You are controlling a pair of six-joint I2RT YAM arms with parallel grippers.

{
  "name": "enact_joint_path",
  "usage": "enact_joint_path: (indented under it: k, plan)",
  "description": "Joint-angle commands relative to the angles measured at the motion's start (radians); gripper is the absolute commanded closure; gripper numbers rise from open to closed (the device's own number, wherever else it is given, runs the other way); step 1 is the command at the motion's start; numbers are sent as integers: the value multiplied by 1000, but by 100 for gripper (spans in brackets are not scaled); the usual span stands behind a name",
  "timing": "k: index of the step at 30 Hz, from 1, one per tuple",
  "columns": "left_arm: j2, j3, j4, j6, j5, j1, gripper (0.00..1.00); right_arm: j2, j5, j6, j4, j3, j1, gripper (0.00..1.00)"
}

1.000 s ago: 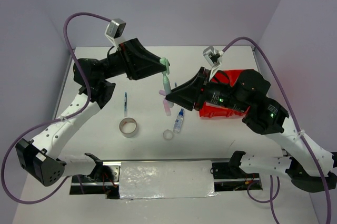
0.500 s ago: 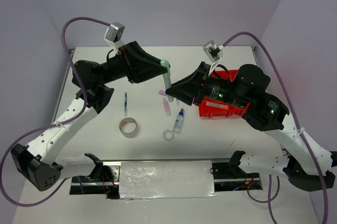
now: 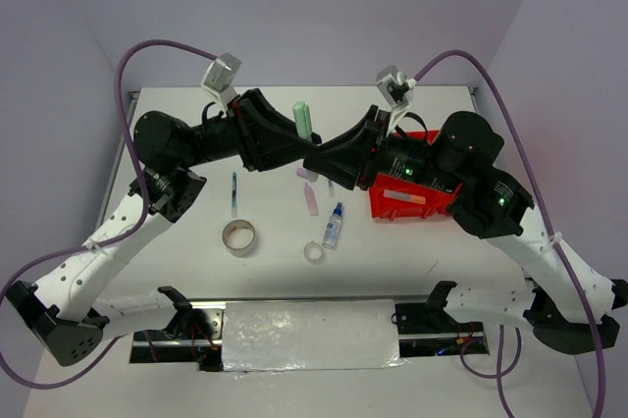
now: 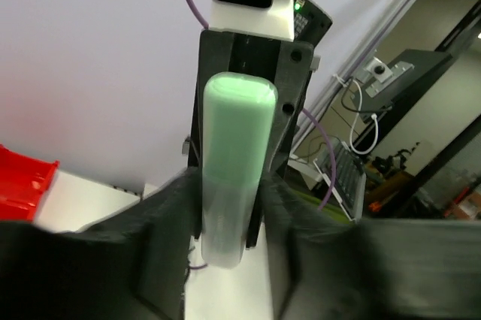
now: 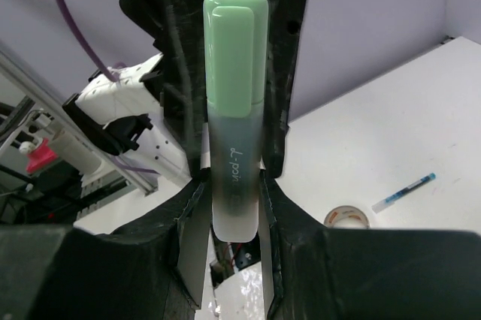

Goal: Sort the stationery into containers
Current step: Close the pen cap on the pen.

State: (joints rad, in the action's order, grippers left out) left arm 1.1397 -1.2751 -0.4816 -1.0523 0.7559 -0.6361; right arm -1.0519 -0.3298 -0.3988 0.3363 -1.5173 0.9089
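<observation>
While the right hand (image 5: 234, 192) pinches a smooth mint-capped marker (image 5: 234, 57), the left hand (image 4: 229, 192) flanks it, grip unclear.

Top cam high at near edge, looks down on table (image 3: 392, 261); wrist cams face each other close-up, share green marker (image 5: 235, 110).

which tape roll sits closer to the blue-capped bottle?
The small clear tape ring, just beside the blue-capped bottle; the larger beige tape roll lies farther left.
</observation>
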Motion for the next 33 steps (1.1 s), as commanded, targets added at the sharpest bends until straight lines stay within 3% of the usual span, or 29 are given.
enact_joint_path:
  k: [1, 4, 6, 10, 12, 14, 17, 28, 33]
  plan:
    - [-15, -52, 14, 55, 0, 0, 60, 9, -73, 11, -82, 8, 1, 100]
    - [-20, -58, 17, 58, -7, 1, 69, 23, -98, 11, -100, 46, 1, 100]
    - [-21, -67, 23, 63, -12, 0, 69, 33, -107, 12, -103, 65, -1, 100]
    - [-15, -84, 31, 72, -10, 0, 88, 46, -152, 11, -120, 100, -1, 99]
    - [-6, -98, 28, 72, -3, 1, 93, 47, -169, 11, -128, 118, -1, 75]
    - [2, -109, 26, 69, 17, 1, 98, 43, -182, 6, -137, 126, 1, 43]
    - [14, -122, 11, 63, 45, -2, 100, 20, -183, 11, -123, 112, -1, 35]
    - [6, -101, 1, 61, 66, -2, 100, -49, -141, 11, -177, 39, 1, 33]
    - [-20, -81, 41, 92, 54, -4, 100, -51, -106, 8, -210, 51, -2, 43]
